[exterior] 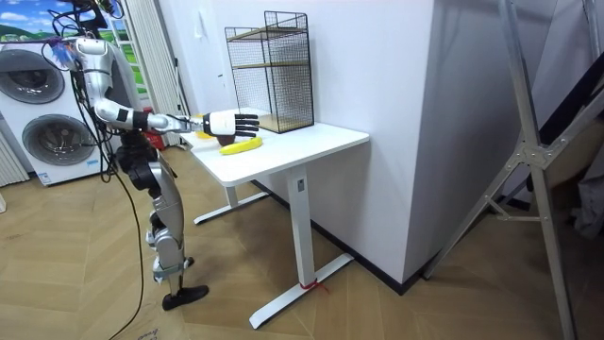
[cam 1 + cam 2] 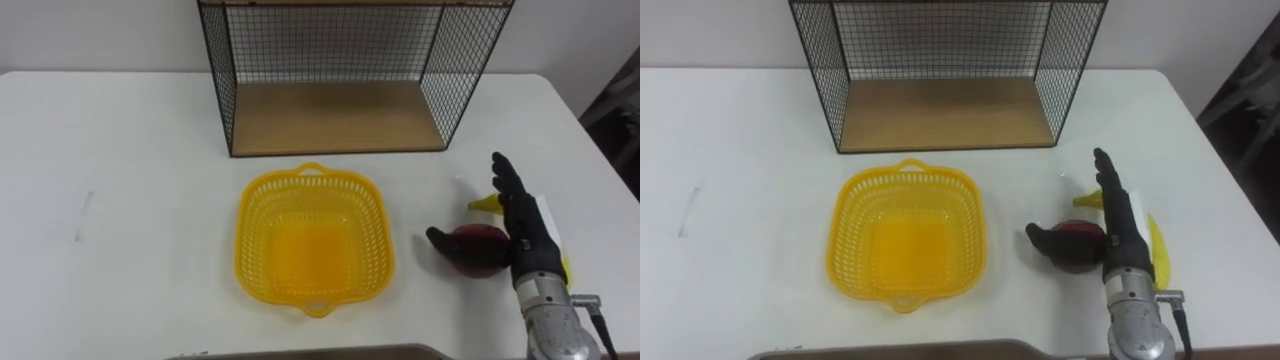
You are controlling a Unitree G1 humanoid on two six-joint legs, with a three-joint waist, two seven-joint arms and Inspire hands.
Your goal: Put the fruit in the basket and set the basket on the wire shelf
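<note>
Fruit pick-up in progress: I have the right hand (image 2: 526,232) open around the red fruit (image 2: 476,250); next I must close it and lift toward the basket (image 2: 258,205).

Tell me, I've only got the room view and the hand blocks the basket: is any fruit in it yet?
Observer: No. In the eye views the yellow basket is empty. It stands on the table in front of the wire shelf.
Operator: What is the right hand doing?
Observer: The right hand is at a dark red round fruit. Its thumb is at the fruit's left side and its fingers are straight, not closed on the fruit.
Operator: Where's the banana from the basket?
Observer: The banana lies on the far side of the red fruit from the basket, partly under the hand.
</note>
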